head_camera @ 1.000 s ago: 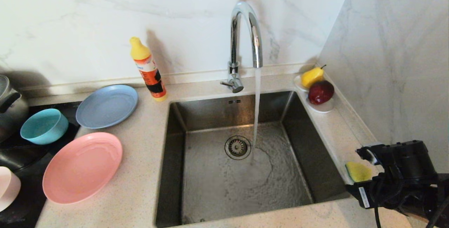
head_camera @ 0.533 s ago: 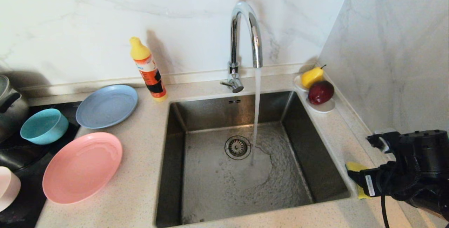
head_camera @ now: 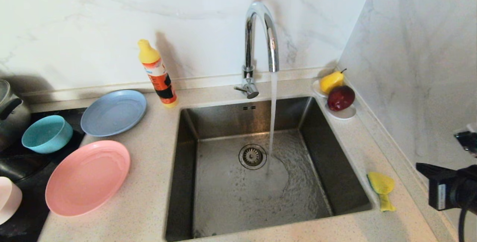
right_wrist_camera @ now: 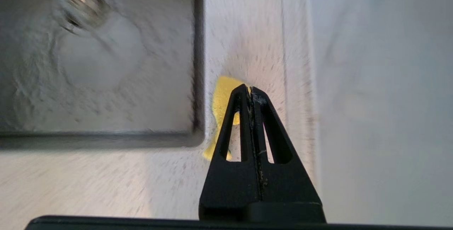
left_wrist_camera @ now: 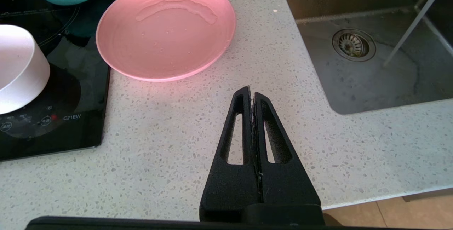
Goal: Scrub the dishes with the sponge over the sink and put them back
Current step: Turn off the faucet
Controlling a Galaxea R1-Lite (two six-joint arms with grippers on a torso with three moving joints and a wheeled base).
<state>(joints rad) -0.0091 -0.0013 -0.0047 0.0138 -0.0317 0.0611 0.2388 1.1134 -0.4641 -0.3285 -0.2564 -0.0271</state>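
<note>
A: What are we seeing, biggest first?

B: The counter [head_camera: 149, 160] is carrying everything w/ the sink [head_camera: 186, 182] sunk into its middle. Water is running from the faucet [head_camera: 261, 37] and landing just beside the drain strainer [head_camera: 252, 156].

A: Dishes?

B: All sitting left of the sink — the salmon-pink plate [head_camera: 87, 178] nearest us, wet inside, the grey-blue plate [head_camera: 113, 112] behind it, the teal bowl [head_camera: 47, 133] on the black cooktop [head_camera: 22, 167]. The pale pink dish [head_camera: 8, 201] is showing only partly at the left edge. The detergent bottle [head_camera: 158, 74] is standing upright by the sink's back-left corner.

A: Grippers?

B: The left gripper [left_wrist_camera: 252, 93] is hovering over bare counter near the salmon-pink plate, fingers pressed together, nothing in them. The right gripper [right_wrist_camera: 249, 90] is also closed on nothing — it's hanging above the sponge.

A: And the sponge?

B: The sponge [head_camera: 381, 186] is lying on the counter just right of the sink's front-right corner, touching no gripper.
</note>
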